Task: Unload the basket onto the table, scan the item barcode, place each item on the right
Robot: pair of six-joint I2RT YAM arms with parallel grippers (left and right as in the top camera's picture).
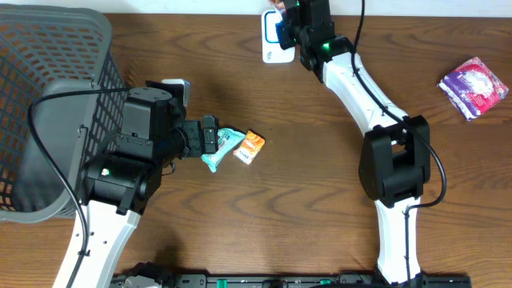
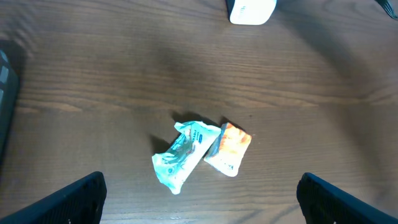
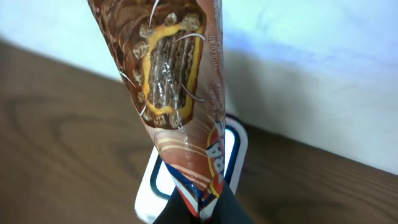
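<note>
A brown wooden table (image 1: 304, 184) fills the scene, with a pale wall behind its far edge. A grey mesh basket (image 1: 48, 72) stands at the far left, and a purple packet (image 1: 474, 86) lies alone at the far right.

The white scanner (image 1: 270, 44) sits at the far edge, near the middle. The right gripper (image 3: 200, 208) hangs over it, its claw pinched tight on the lower end of a brown chocolate wrapper (image 3: 174, 81). The wrapper stands up from the fingers, and in the right wrist view the scanner's blue-rimmed face shows just behind it. So the item is at the scanner, and the step in hand looks like the presentation of the wrapper to the reader.

No barcode shows on the printed side that faces the wrist camera. I cannot tell whether the code faces the scanner window. The next move likely calls for carrying the wrapper away from the scanner to the far right, by the purple packet, with the grip kept firm on the slick foil.

The left gripper (image 1: 210, 138) hovers with its claw wide and empty above a teal packet (image 2: 183, 155) and an orange packet (image 2: 229, 148), which lie touching at left of centre.
</note>
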